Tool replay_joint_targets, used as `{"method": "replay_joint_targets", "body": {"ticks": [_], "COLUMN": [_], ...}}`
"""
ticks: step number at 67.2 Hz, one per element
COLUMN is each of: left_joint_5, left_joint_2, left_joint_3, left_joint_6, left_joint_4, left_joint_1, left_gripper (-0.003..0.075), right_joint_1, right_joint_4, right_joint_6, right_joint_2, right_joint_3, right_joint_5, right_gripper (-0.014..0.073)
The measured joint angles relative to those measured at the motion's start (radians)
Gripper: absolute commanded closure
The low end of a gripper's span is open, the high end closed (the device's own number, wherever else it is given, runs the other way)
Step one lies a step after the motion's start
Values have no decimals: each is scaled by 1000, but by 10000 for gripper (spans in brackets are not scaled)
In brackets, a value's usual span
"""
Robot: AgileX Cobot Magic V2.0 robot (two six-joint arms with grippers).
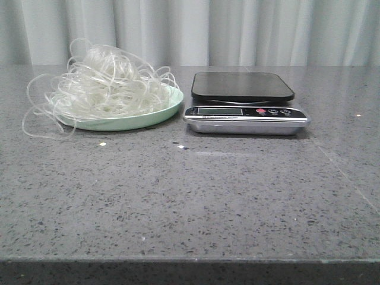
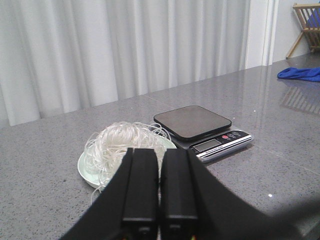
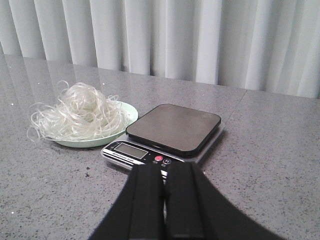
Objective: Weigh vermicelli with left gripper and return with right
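Observation:
The vermicelli is a fluffy heap of whitish looping strands on a pale green plate at the table's back left. It also shows in the left wrist view and the right wrist view. A kitchen scale with a bare black platform stands right of the plate. My left gripper is shut and empty, held back from the plate. My right gripper is shut and empty, held back from the scale. Neither gripper shows in the front view.
The grey speckled table has its front edge near the bottom of the front view. White curtains hang behind it. A blue cloth and a wooden rack are far off to the right.

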Motion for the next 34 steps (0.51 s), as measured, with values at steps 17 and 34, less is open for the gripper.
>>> {"method": "replay_joint_targets", "body": {"ticks": [17,34], "left_joint_5": [-73,-254], "left_joint_2": [0,0], "left_joint_3": [80,254], "left_joint_6": [0,0], "left_joint_4": [43,43], "left_joint_1": [105,394], "left_gripper": [593,593], "right_joint_1": [0,0], "right_joint_4": [0,0], "right_joint_6": [0,0], "right_joint_2": [0,0], "right_joint_3": [0,0], "right_joint_5": [0,0], "right_gripper": [414,414]}}
